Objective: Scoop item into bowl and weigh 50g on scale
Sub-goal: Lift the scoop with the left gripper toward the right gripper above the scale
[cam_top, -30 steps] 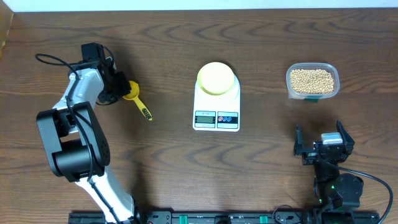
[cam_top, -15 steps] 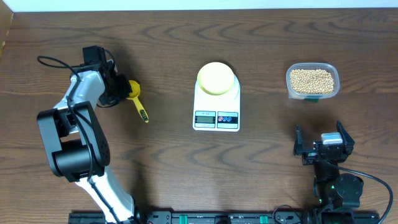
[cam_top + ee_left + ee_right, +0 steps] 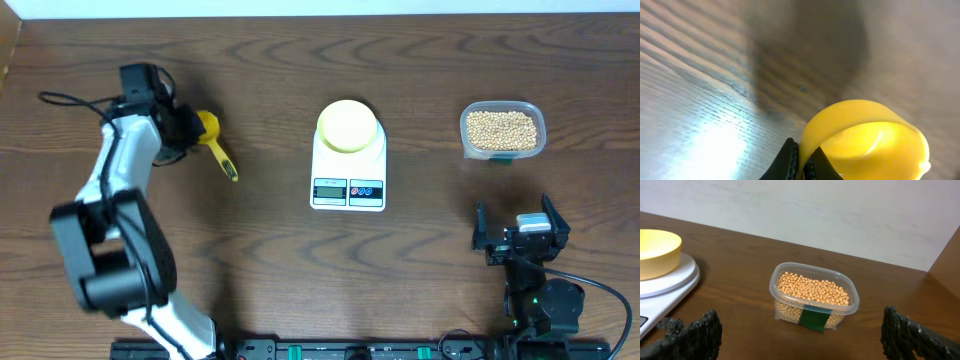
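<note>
Left gripper [image 3: 188, 128] is being observed at the far left of the table [image 3: 270, 260]. Its jaws are being closed tight on the rim of the yellow scoop [image 3: 208, 125]. In the left wrist view the dark fingertips [image 3: 790, 159] are being seen pinching the cup wall from both sides. The scoop's handle is being pointed toward the near right, away from the gripper. Whether the scoop is touching the table cannot be told.

Right gripper [image 3: 515, 222] is being held raised at the near right, jaws spread wide, with nothing between them.

Beans [image 3: 502, 128] are being contained in the clear tub [image 3: 480, 152] at the far right, well apart from the scoop. The tub is being seen filled close to its rim, with a green label on its side in the right wrist view.

Bowl [image 3: 348, 125] is being carried upright on the rear platform of the scale [image 3: 348, 178], at table centre, between the scoop and the tub. The scale's display and two buttons are being faced toward the near edge. The digits are too small to be read.
</note>
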`<state>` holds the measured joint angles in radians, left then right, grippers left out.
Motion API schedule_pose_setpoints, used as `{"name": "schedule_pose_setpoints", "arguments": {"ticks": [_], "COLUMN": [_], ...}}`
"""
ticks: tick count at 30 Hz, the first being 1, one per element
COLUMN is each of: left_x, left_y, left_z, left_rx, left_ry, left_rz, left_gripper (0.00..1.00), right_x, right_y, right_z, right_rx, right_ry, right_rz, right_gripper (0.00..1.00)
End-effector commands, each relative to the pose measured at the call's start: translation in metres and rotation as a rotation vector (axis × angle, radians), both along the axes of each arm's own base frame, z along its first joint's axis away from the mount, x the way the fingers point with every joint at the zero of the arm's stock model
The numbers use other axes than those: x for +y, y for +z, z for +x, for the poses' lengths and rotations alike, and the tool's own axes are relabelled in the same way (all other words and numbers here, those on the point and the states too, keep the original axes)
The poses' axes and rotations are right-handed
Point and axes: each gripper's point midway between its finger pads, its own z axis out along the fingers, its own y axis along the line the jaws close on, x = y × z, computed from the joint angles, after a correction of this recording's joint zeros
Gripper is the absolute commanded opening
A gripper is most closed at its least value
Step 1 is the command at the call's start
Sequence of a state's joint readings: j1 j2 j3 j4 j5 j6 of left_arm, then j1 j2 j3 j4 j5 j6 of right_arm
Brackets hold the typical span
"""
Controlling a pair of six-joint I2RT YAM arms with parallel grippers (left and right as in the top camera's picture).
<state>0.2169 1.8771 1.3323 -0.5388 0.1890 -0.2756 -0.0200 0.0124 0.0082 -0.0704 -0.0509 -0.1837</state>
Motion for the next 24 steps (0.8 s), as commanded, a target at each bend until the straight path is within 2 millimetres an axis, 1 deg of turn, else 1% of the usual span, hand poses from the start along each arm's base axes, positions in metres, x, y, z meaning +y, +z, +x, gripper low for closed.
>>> {"name": "schedule_pose_setpoints", "arguments": {"ticks": [1, 3, 4, 7, 10, 12, 14, 16, 20, 24], "left_x": [-0.001, -0.007, -0.015, -0.027, -0.041, -0.048, -0.052, -0.057, -0.07, -0.079], "left_y": [0.035, 0.042, 0.05, 0.065, 0.079, 0.086, 0.091, 0.095, 0.11, 0.123], "left_z": [0.003, 0.003, 0.004, 0.007, 0.011, 0.011, 0.011, 0.012, 0.021, 0.028], "left_rx": [-0.077, -0.089, -0.107, -0.146, -0.182, -0.192, -0.195, -0.198, -0.244, -0.286], "left_ry": [0.074, 0.087, 0.099, 0.105, 0.095, 0.101, 0.118, 0.131, 0.099, 0.075], "left_rz": [-0.035, -0.078, -0.128, -0.216, -0.31, -0.365, -0.405, -0.445, -0.542, -0.602], "left_gripper": [0.08, 0.08, 0.07, 0.07, 0.07, 0.07, 0.08, 0.08, 0.08, 0.07], "right_x": [0.0, 0.0, 0.0, 0.001, 0.006, 0.013, 0.02, 0.034, 0.039, 0.053], "right_y": [-0.001, -0.001, -0.001, 0.0, 0.0, 0.003, 0.01, 0.026, 0.043, 0.055], "right_z": [0.0, 0.0, 0.0, 0.0, 0.0, -0.001, -0.001, -0.004, -0.005, -0.006], "right_rx": [0.001, 0.001, 0.001, 0.0, -0.002, -0.014, -0.043, -0.099, -0.139, -0.113], "right_ry": [-0.001, -0.001, -0.001, 0.001, 0.029, 0.069, 0.113, 0.197, 0.228, 0.31], "right_rz": [0.014, 0.014, 0.014, 0.014, 0.016, 0.019, 0.022, 0.067, 0.217, 0.278], "right_gripper": [0.99, 0.99, 0.99, 0.99, 0.99, 0.99, 0.99, 0.99, 0.99, 0.99]}}
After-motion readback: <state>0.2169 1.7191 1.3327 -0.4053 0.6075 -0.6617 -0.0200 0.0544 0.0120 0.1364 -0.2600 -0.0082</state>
